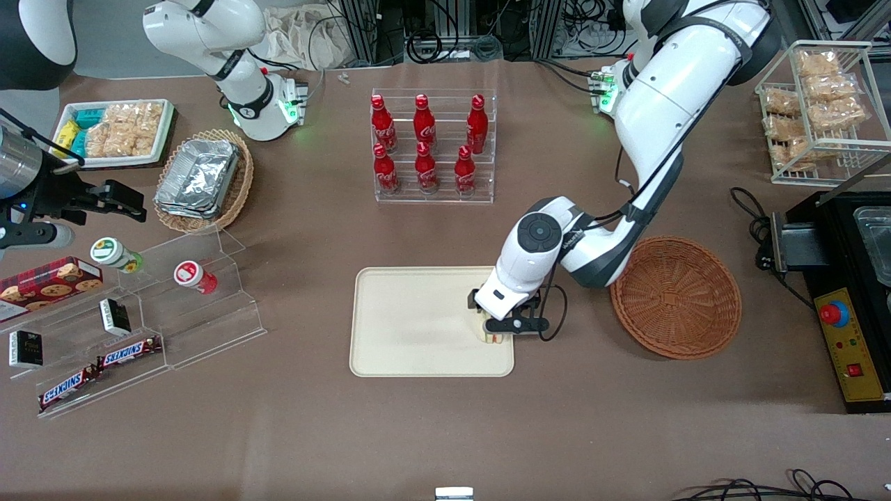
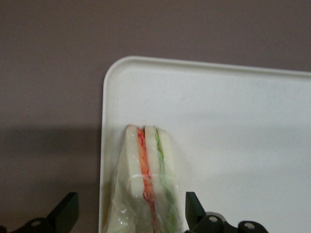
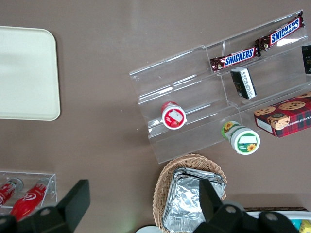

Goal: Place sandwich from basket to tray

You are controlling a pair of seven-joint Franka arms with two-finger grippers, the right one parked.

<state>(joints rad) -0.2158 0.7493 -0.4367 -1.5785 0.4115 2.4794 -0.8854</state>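
Straddling sandwich point(image 2: 148, 189), pincer point(image 2: 131, 213) wide apart

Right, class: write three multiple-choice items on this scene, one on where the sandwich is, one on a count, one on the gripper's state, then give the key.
1. Where is the sandwich?
A. in the basket
B. on the tray
C. on the bare table

2. How many red bottles stand in the clear rack?
A. four
B. six
C. eight

3. The gripper is
A. open, a finger either side of the sandwich
B. shut on a bottle
C. open above the basket

Key: 1 B, it rests near the tray's edge; 2 B, two rows of three; 3 A, gaps show beside the sandwich.
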